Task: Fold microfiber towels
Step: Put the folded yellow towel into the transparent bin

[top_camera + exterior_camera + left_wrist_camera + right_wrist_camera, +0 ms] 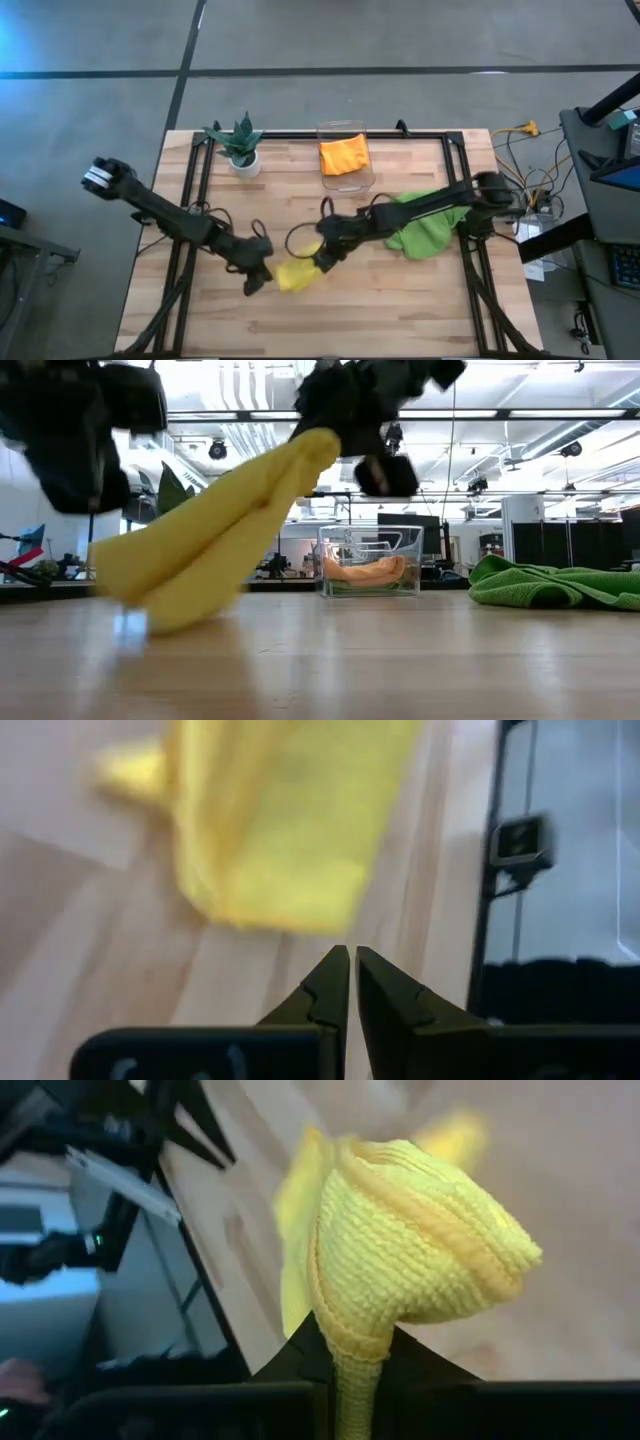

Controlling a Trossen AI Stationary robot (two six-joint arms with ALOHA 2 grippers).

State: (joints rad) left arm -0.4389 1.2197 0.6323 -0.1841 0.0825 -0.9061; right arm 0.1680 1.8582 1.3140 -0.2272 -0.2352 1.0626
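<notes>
The right gripper (322,262) is clamped on one end of the yellow towel (294,274) and holds it above the wooden table (400,310), while the other end hangs down toward the wood near the front middle. The left gripper (254,281) is just beside the towel with its 2 fingers together, holding nothing. To fold well, I think the right arm should carry the lifted end over the hanging end and lay it flat, edges matched. The green towel (425,226) lies crumpled on the right, and the orange towel (344,155) sits in the clear bin (362,181).
</notes>
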